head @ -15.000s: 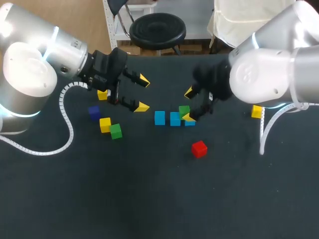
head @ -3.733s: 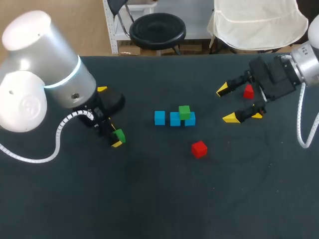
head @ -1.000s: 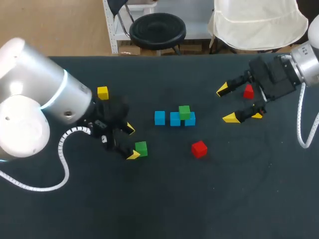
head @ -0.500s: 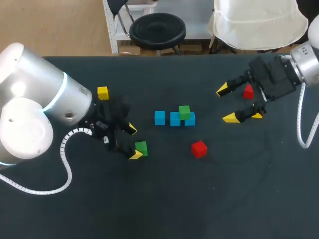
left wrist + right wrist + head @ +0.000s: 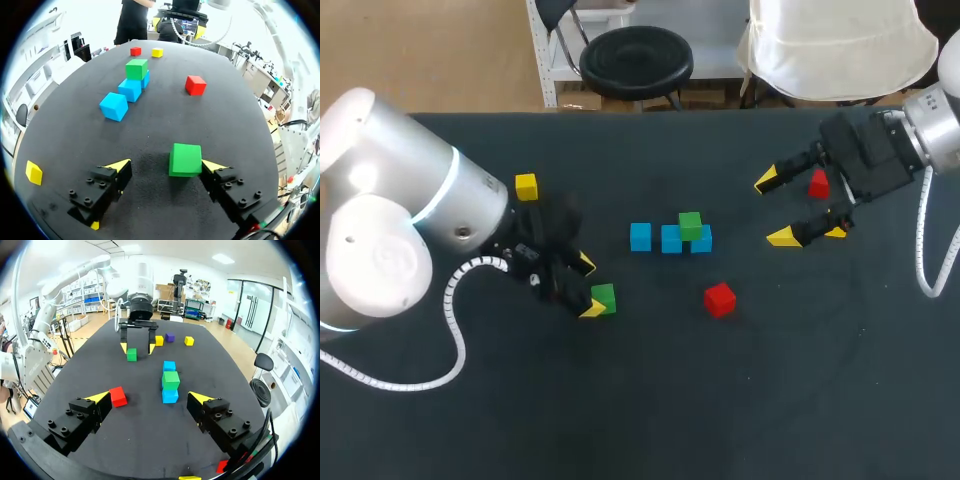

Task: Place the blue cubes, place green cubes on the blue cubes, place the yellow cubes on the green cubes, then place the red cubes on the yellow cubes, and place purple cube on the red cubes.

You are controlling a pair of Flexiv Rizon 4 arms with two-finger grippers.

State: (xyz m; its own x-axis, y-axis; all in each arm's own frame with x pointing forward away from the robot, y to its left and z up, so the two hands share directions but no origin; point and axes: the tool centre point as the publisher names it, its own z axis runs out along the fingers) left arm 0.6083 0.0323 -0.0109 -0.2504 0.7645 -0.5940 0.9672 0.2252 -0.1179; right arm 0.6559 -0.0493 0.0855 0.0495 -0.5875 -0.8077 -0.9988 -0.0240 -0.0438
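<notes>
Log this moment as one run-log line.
left gripper open, loose green cube against one finger | right gripper open | three blue cubes in row, stacked green cube on top

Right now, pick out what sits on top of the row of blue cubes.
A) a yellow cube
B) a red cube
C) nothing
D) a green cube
D: a green cube rests on the blue cubes, while the nearest red cube lies apart from them.
</notes>
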